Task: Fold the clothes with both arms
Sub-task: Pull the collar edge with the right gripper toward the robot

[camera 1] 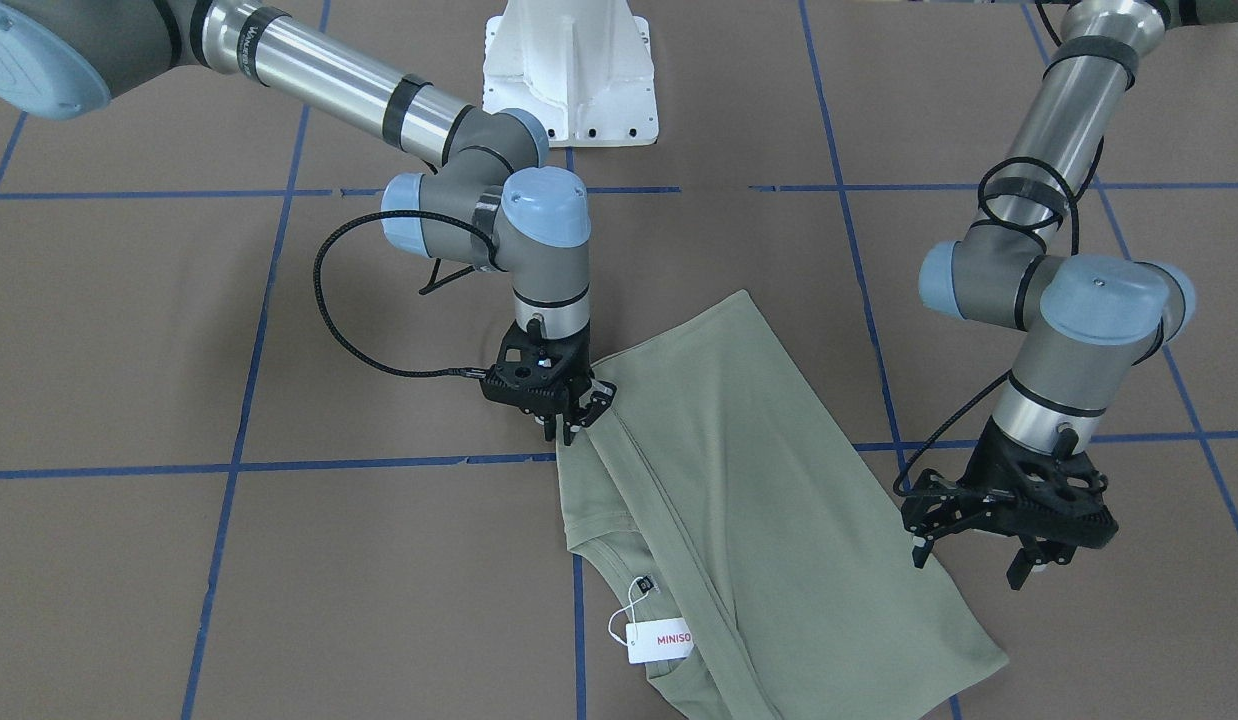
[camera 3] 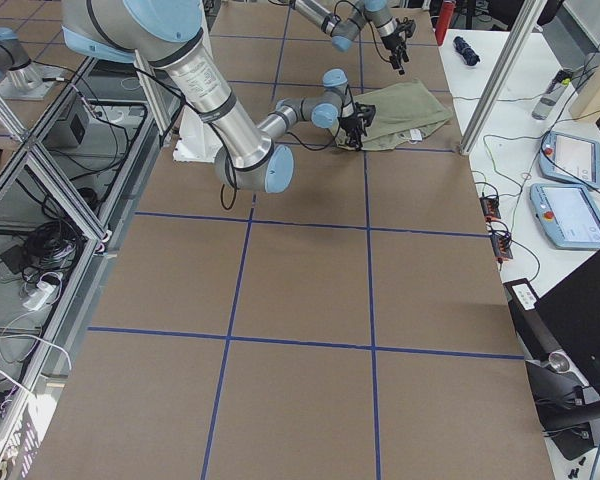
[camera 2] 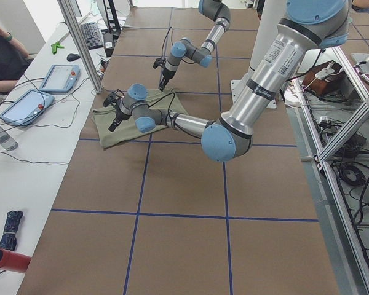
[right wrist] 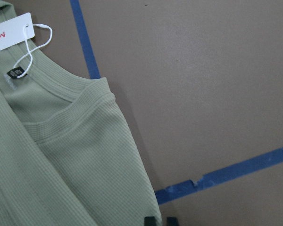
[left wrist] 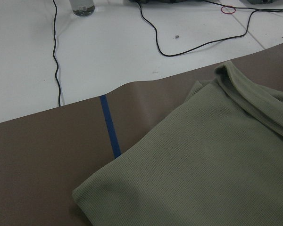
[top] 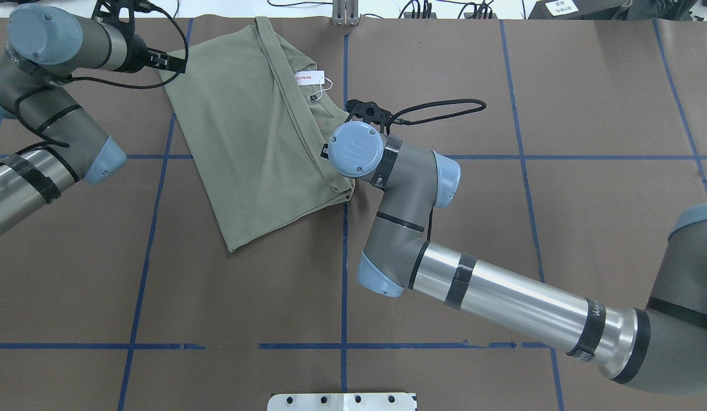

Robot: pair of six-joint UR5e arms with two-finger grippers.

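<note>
Brown table [camera 1: 129, 330] with blue tape [camera 1: 237, 440] carries the folded green shirt [camera 1: 759, 480]. Seen from the front, the right gripper [camera 1: 564, 432], hidden overhead by its arm [top: 356, 149], has fingers nearly closed at one shirt edge; the left gripper [camera 1: 968, 568] hangs with fingers spread wide over the opposite edge.

A shirt [top: 256, 131] lies flat on the worktop [top: 502, 228], on the side far from the robot and mostly to the robot's left of the middle tape line [top: 344, 274]. Its neck opening faces the right side, and a tag [top: 309, 77] lies there beside the collar, just left of that line. The right claw [camera 1: 567, 432] stands at the shirt's right-hand edge, touching the cloth between neck and hem. The left claw [camera 1: 969, 566] sits just beside the shirt's left edge, near its far corner. The robot's base [camera 1: 569, 70] is at the near edge, behind both claws and well apart from the shirt.
</note>
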